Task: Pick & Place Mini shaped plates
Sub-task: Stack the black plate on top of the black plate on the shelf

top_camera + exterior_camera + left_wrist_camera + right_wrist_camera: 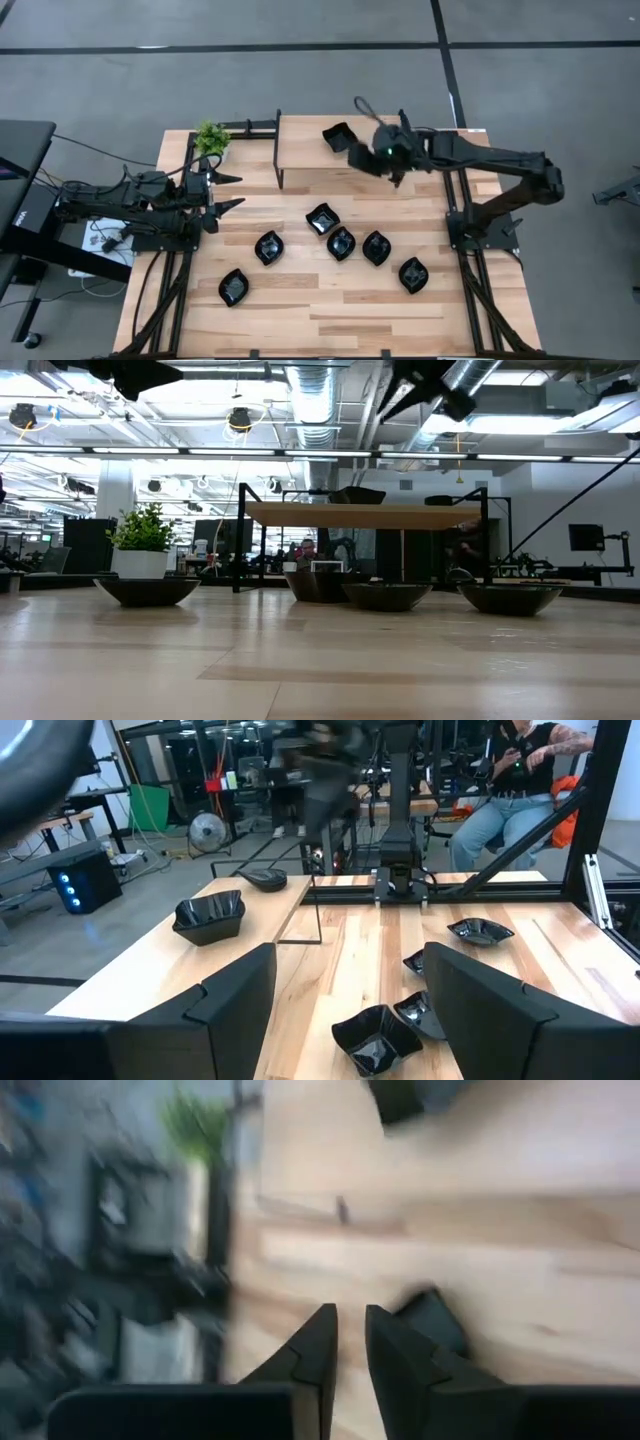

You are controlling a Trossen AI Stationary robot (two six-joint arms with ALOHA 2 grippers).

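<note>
Several glossy black mini plates (341, 243) rest on their bases on the wooden table, from its middle toward its near edge. A wooden shelf (300, 160) on a black frame stands at the far edge. One plate (338, 137) sits on it, and the left wrist view shows a second, flatter plate (262, 878) farther toward the table's right. My right gripper (392, 172) hovers above the shelf's right part, fingers (322, 1335) a narrow gap apart with nothing between them. My left gripper (232, 192) waits open and level at the table's left edge.
A small green potted plant (210, 137) stands at the far left corner beside the shelf's frame. The shelf's black legs (300, 915) reach down to the table. Bare wood lies along the near edge (330, 320). A seated person (510, 780) is beyond the table's right side.
</note>
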